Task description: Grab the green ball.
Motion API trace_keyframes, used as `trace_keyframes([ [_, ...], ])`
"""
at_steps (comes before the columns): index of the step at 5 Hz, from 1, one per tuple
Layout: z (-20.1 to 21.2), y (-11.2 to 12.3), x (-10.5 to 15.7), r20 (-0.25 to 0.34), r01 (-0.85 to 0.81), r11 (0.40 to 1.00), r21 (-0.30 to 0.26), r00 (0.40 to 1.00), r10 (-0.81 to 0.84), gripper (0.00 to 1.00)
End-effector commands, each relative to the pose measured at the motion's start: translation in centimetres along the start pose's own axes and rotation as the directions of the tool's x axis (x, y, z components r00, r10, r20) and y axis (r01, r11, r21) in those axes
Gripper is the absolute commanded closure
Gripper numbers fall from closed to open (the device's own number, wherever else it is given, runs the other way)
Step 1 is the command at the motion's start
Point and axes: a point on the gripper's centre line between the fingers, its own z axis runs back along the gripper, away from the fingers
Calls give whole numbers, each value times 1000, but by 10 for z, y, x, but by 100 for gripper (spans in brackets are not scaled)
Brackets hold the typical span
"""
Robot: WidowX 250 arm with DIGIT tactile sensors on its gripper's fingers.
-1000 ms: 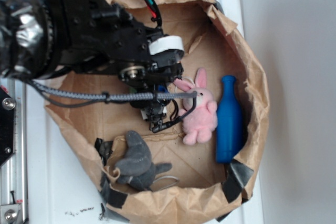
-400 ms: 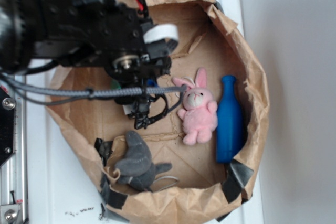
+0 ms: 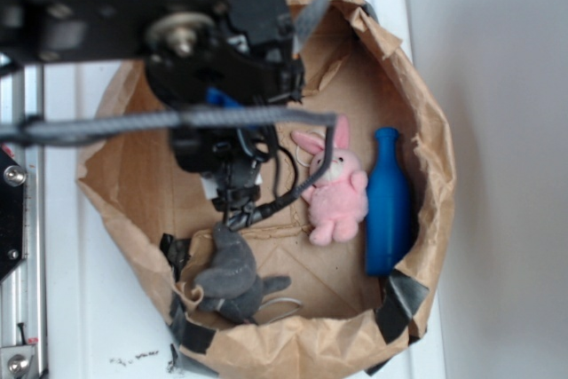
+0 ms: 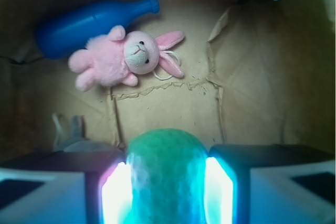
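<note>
In the wrist view the green ball (image 4: 167,174), mint-green and finely dimpled, sits squeezed between my two fingers. The left pad (image 4: 113,192) and the right pad (image 4: 219,190) both press against its sides. My gripper (image 4: 167,157) is shut on it and holds it above the brown paper floor. In the exterior view my gripper (image 3: 233,203) points down inside the paper bag, left of the pink plush bunny (image 3: 335,194). The ball is hidden there behind the arm and the fingers.
The crumpled brown paper bag (image 3: 437,157) walls in the area. The pink bunny (image 4: 122,59) lies beside a blue bottle (image 3: 388,201), which also shows in the wrist view (image 4: 86,24). A grey plush (image 3: 231,274) lies at the bag's front left, just below my gripper.
The arm has moved left, away from the bunny, and has risen toward the camera, so it looks larger. The gripper now hangs above the grey plush.
</note>
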Motion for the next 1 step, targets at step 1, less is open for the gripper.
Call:
trace_keyframes([
  [1, 41, -18, 19, 92, -1, 1000, -24, 996, 3, 100],
])
